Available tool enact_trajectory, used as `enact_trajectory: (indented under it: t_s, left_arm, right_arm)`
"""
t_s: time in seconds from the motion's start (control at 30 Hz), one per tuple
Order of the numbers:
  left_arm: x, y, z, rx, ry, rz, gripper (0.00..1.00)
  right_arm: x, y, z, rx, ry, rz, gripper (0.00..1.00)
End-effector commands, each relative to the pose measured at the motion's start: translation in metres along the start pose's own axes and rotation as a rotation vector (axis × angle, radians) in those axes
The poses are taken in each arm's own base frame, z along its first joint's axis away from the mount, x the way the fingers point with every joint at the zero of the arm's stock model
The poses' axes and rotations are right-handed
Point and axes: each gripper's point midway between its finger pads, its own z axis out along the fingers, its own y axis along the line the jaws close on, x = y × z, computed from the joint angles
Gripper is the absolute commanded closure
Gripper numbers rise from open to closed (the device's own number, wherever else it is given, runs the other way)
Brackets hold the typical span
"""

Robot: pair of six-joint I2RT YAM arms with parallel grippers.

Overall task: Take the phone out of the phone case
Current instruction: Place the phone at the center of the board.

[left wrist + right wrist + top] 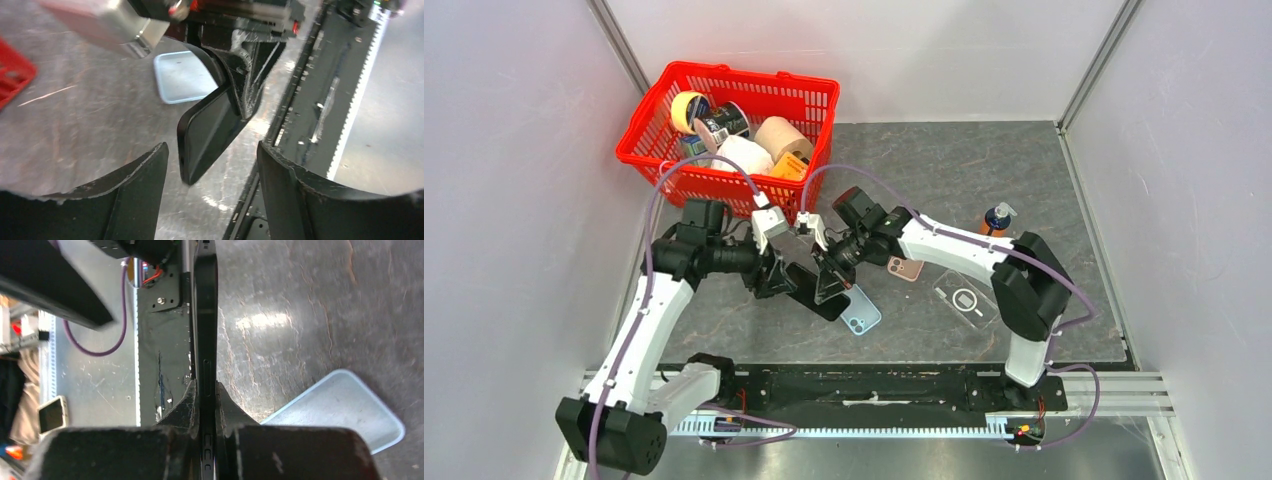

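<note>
My right gripper (832, 283) is shut on a black phone (824, 300) and holds it tilted above the table. In the right wrist view the phone (205, 315) stands edge-on between the fingers of the right gripper (205, 386). My left gripper (779, 280) is open. In the left wrist view the phone's free end (210, 130) hangs between the fingers of the left gripper (212, 150) without touching either. A light blue case (862, 312) lies flat on the table beside the phone, also seen from the left wrist (182, 75) and the right wrist (345, 410). I cannot tell whether the black phone wears a case.
A red basket (649, 125) of tape rolls and cans stands at the back left. A pink phone (905, 268), a clear case (965, 300) and a small blue bottle (997, 217) lie to the right. The black base rail (874, 385) runs along the near edge.
</note>
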Motion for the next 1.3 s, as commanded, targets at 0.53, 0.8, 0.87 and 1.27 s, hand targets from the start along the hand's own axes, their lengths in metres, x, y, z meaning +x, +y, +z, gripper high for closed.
enact_trajectory:
  t_s: [0.53,0.8,0.87,1.27]
  left_arm:
    - [-0.02,0.041,-0.047,-0.332,-0.063,0.103,0.27]
    - [-0.014,0.04,-0.044,-0.326,-0.057,0.086,0.27]
    - [-0.013,0.039,-0.044,-0.326,-0.057,0.084,0.26]
    - [-0.012,0.032,-0.049,-0.338,-0.062,0.093,0.27]
  right_arm:
    - [0.009,-0.067,0.073,0.051,-0.144,0.573,1.0]
    - [0.014,-0.059,0.087,0.064,-0.121,0.598,0.88]
    - [0.018,-0.06,0.09,0.074,-0.109,0.599,0.87]
    - [0.029,-0.068,0.095,0.134,-0.081,0.6,0.74]
